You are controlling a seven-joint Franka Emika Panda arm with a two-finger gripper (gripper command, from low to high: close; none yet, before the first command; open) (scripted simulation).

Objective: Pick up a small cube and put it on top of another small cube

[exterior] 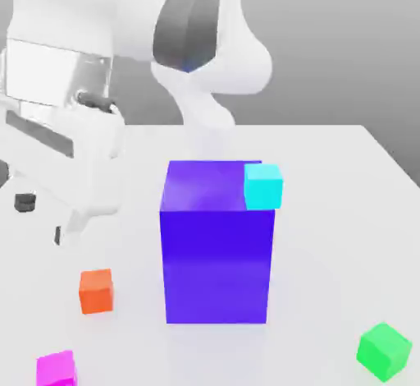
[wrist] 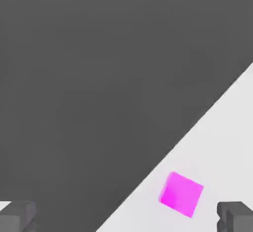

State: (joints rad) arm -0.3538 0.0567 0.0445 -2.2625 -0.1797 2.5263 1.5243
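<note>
Currently, the gripper [wrist: 126, 216], jaws spread wide and empty, hovers in the approach step over the small magenta cube [wrist: 181, 194] near the table [wrist: 227, 127] edge, so the next move calls for centring, then descending.

No text, label, brand, number or sign can be read anywhere in these pictures; every surface is plain.
</note>
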